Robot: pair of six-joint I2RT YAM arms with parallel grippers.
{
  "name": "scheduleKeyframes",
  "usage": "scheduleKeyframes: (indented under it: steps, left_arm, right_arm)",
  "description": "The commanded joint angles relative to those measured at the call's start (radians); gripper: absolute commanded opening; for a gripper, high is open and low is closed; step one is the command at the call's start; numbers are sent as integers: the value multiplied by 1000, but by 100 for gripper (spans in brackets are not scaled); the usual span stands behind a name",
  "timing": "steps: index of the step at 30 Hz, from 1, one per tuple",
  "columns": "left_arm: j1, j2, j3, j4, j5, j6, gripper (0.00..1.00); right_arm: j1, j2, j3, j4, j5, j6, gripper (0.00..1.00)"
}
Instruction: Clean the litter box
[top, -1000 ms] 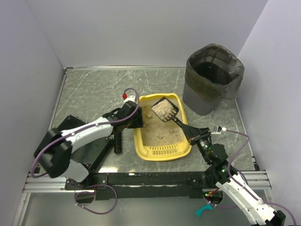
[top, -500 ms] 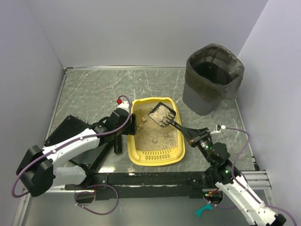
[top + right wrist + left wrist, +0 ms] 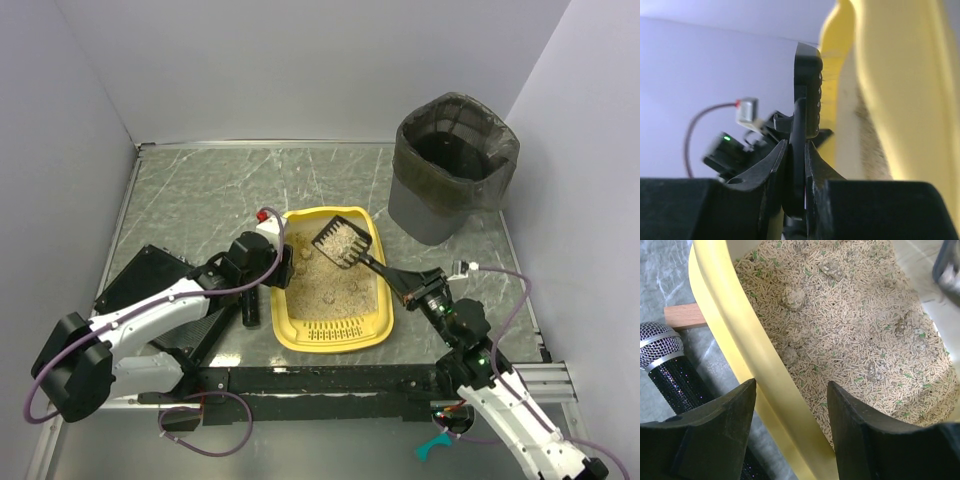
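Observation:
The yellow litter box (image 3: 378, 318) lies mid-table with beige litter and several clumps, its grille at the near end. My left gripper (image 3: 284, 268) is open and straddles the box's left rim (image 3: 760, 365), one finger outside and one over the litter. My right gripper (image 3: 408, 285) is shut on the handle of a black scoop (image 3: 341, 243). The scoop head holds litter just above the far end of the box. In the right wrist view the handle (image 3: 799, 125) stands edge-on between the jaws, with the yellow box wall (image 3: 900, 100) beside it.
A dark grey round bin (image 3: 450, 170) with a bag liner stands at the far right. A black microphone (image 3: 665, 357) and a small wooden block (image 3: 685, 316) lie just left of the box. A black flat pad (image 3: 150, 280) lies under the left arm.
Over the last second the litter box slid left and turned square to the table edge, with my left gripper at its rim. The scoop moved only a little. Little moved in the last half second.

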Motion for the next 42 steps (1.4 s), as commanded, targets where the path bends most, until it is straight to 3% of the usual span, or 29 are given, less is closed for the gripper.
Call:
scheduleKeyframes:
  steps: [1, 4, 6, 9, 13, 15, 17, 19, 20, 22, 24, 28, 31, 33, 35, 37, 39, 42]
  left_arm:
    - [12, -46, -31, 57, 69, 53, 61]
    - [12, -56, -51, 89, 80, 38, 60]
    - [14, -44, -64, 105, 87, 39, 57]
    - [14, 0, -33, 94, 84, 39, 57]
    - [14, 49, 13, 64, 55, 45, 55]
    - [14, 43, 13, 74, 51, 41, 56]
    - [15, 19, 18, 71, 58, 28, 66]
    - [15, -18, 30, 38, 41, 9, 72]
    - [15, -30, 44, 25, 2, -8, 87]
    - [15, -53, 57, -8, -6, -56, 99]
    - [15, -86, 68, -12, 1, -97, 99]
    - [14, -115, 99, -56, -20, -249, 99]
    - [12, -151, 110, -136, -126, -359, 97]
    - [12, -171, 105, -186, -149, -399, 97]
    - [12, -201, 84, -196, -140, -426, 97]
    - [12, -222, 64, -194, -150, -453, 97]
    - [12, -228, 53, -208, -147, -455, 97]
    - [10, -233, 62, -240, -146, -446, 97]
  right_arm:
    - [-24, 110, 49, 92, -92, 44, 0]
    - [-58, 77, 132, -107, -83, -31, 0]
    - [-64, 60, 69, -16, -84, -5, 0]
    - [-66, 138, -8, 251, -135, 98, 0]
    - [-96, 135, 60, 78, -166, 12, 0]
    - [-98, 120, 26, 131, -149, 47, 0]
    - [-101, 117, 11, 188, -171, 58, 0]
    - [-125, 77, 82, -18, -143, -21, 0]
    - [-128, 62, 108, -83, -77, -39, 0]
    - [-128, 31, 104, -35, -53, -54, 0]
    - [-128, 70, 71, 79, -116, -33, 0]
    - [-128, 143, 109, 12, -141, -56, 0]
    - [-130, 167, 21, 258, -235, 15, 0]
    - [-141, 148, 81, 103, -236, -49, 0]
    - [-145, 106, 135, -64, -111, -88, 0]
    - [-145, 87, 88, 72, -122, -30, 0]
    - [-147, 171, 44, 235, -262, 13, 0]
    - [-147, 213, 101, 65, -252, -22, 0]
